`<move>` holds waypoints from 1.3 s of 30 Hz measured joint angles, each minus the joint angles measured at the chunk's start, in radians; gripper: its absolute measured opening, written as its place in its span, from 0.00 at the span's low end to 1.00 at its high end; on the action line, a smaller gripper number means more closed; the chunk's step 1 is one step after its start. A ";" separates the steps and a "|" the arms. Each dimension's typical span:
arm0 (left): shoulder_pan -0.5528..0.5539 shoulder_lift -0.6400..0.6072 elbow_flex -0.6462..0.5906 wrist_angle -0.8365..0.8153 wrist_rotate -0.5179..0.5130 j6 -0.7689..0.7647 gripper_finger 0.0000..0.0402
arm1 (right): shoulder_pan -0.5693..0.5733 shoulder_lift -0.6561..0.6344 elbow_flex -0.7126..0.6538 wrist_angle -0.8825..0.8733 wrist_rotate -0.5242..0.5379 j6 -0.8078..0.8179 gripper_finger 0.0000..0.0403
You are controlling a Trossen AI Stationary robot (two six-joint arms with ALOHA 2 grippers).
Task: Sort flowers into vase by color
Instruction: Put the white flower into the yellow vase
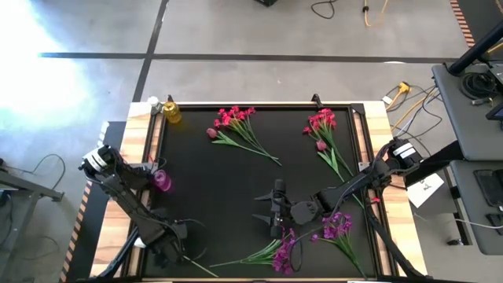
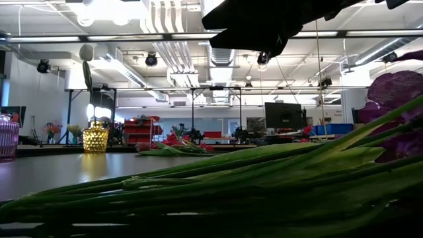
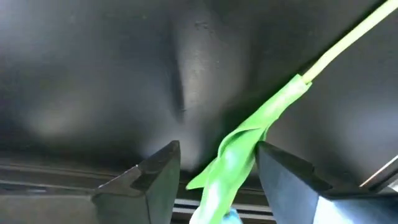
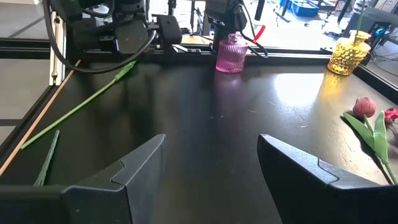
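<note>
Left gripper (image 3: pixel 214 180): at the table's (image 1: pixel 259 181) near-left corner, fingers astride a green flower stem (image 3: pixel 261 124), not yet clamped.
Stem: lies flat along the near edge; judged light, thin, bendy, slippery; grip mid-stalk beside the leaf.
Right gripper (image 4: pixel 211 168): parted, empty, mid-table.
Vases: pink vase (image 4: pixel 231 53), yellow vase (image 4: pixel 346 55) on the left edge.

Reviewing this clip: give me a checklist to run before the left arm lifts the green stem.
1. Green stem lies between the left gripper jaws: ok.
2. Jaws shut on the stem: not ok, a gap shows on both sides.
3. Which flower this stem carries: cannot tell.
4. Pink vase upright at the table's left edge: ok.
5. Yellow vase upright at the far left corner: ok.
6. Right gripper clear of the left arm, open over mid-table: ok.
</note>
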 joint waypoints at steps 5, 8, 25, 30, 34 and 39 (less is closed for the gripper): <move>-0.019 0.002 -0.022 0.002 0.051 0.033 0.43 | 0.000 0.000 0.000 -0.003 0.000 0.010 0.61; -0.032 0.011 -0.022 0.016 0.053 0.104 0.40 | 0.000 0.000 0.000 -0.017 0.000 0.027 0.61; 0.006 0.180 0.248 -0.164 -0.388 0.402 0.03 | -0.003 0.000 0.013 -0.019 -0.063 0.016 0.61; 0.048 0.219 0.392 -0.297 -0.889 0.527 0.01 | -0.015 0.000 0.018 0.000 -0.209 0.069 0.61; 0.109 0.263 0.437 -0.363 -1.210 0.568 0.01 | -0.037 0.030 0.019 0.042 -0.205 0.156 0.61; 0.193 0.348 0.467 -0.356 -1.429 0.737 0.00 | -0.079 0.100 0.020 0.104 -0.239 0.312 0.61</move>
